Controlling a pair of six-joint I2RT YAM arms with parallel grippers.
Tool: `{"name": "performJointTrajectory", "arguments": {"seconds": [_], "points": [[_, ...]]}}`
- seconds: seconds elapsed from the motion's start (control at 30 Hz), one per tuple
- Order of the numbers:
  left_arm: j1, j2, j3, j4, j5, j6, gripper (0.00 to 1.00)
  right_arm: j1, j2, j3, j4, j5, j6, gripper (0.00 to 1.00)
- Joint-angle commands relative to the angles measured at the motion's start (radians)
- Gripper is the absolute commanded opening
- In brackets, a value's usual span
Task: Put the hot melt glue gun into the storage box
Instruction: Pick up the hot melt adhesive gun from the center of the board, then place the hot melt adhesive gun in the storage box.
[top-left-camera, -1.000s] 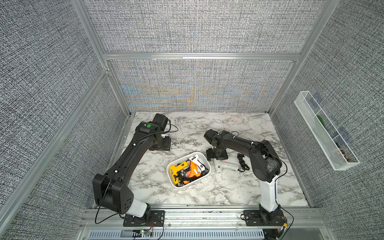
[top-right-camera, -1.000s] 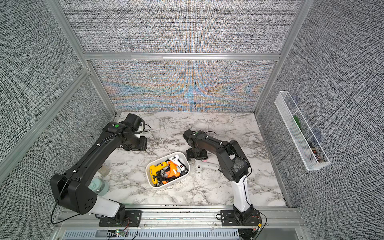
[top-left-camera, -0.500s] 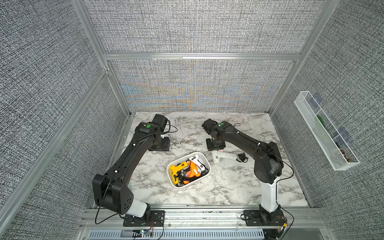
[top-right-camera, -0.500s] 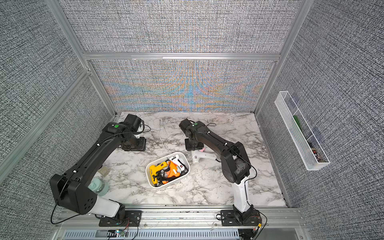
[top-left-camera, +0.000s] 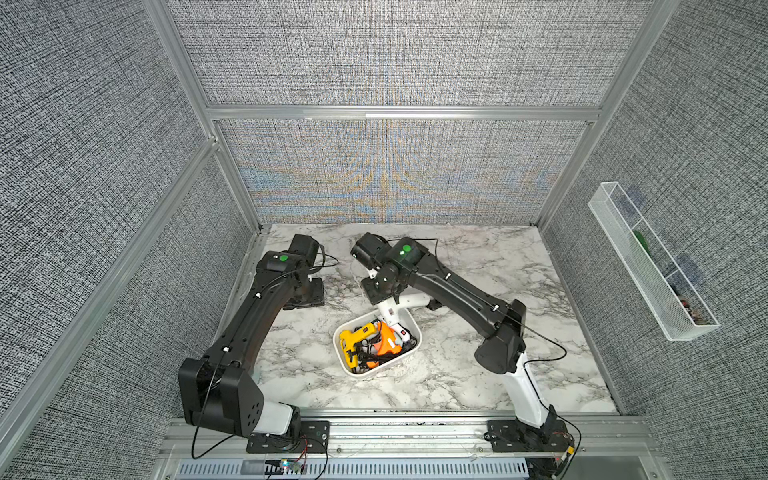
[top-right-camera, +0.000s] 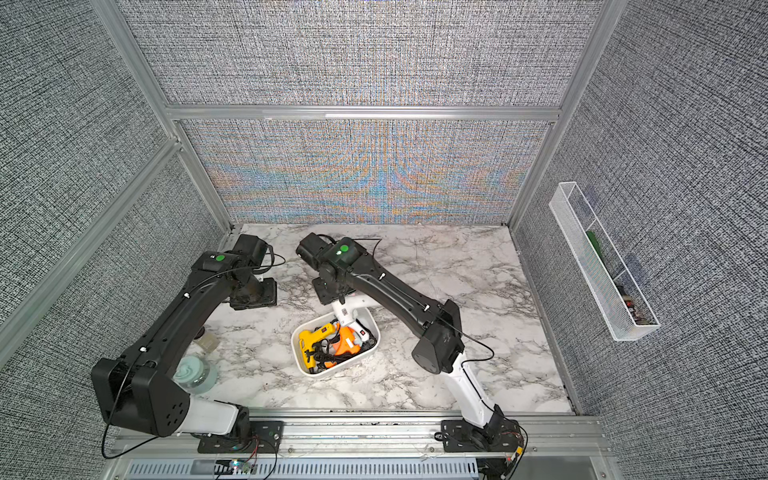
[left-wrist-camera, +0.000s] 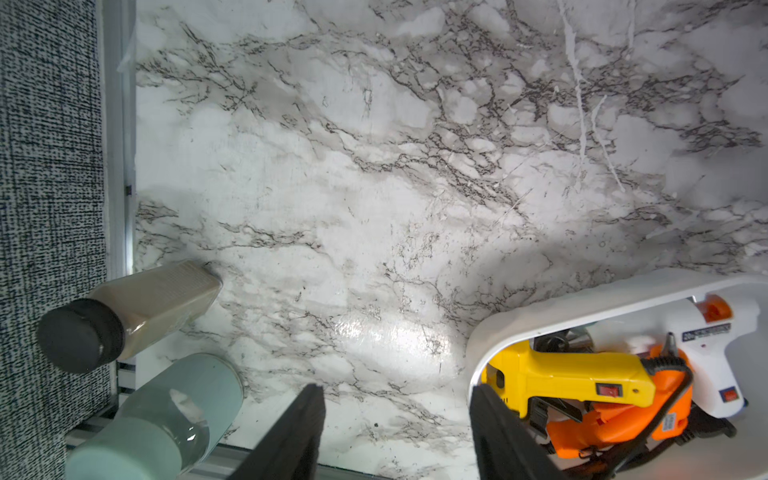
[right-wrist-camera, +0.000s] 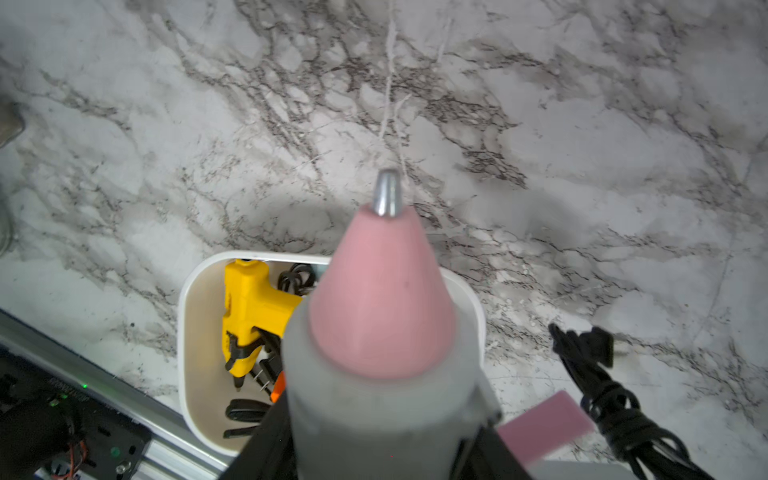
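Glue gun (right-wrist-camera: 382, 311), pink cone nose, metal tip, over round-cornered storage box (right-wrist-camera: 185, 332).

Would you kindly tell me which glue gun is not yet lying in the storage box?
The pink-nosed white glue gun, held by the right gripper above the storage box; the yellow gun, orange gun and orange-triggered white gun lie inside it.

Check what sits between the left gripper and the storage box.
Nothing: only bare marble tabletop separates the left gripper and the storage box, seen in both top views.
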Motion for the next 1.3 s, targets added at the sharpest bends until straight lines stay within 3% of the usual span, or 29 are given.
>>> {"name": "performJointTrajectory", "arguments": {"seconds": [0.0,0.33,0.6,0.87,1.27], "points": [[0.006,-0.012,-0.010,0.004,-0.019,-0.012,0.62,0.054,0.013,0.055,0.000,0.010,-0.101,0.00],[0.020,-0.030,-0.061,0.014,-0.025,-0.016,0.62,0.124,-0.019,0.118,0.067,-0.069,-0.106,0.00],[0.044,-0.117,-0.139,-0.012,-0.070,-0.041,0.62,0.187,-0.074,0.099,0.108,-0.108,-0.034,0.00],[0.054,-0.202,-0.175,-0.024,-0.056,-0.044,0.62,0.209,-0.132,-0.186,0.223,-0.051,0.071,0.00],[0.007,-0.301,-0.169,-0.063,-0.028,-0.071,0.62,0.193,0.057,-0.190,0.231,0.036,0.170,0.00]]}}
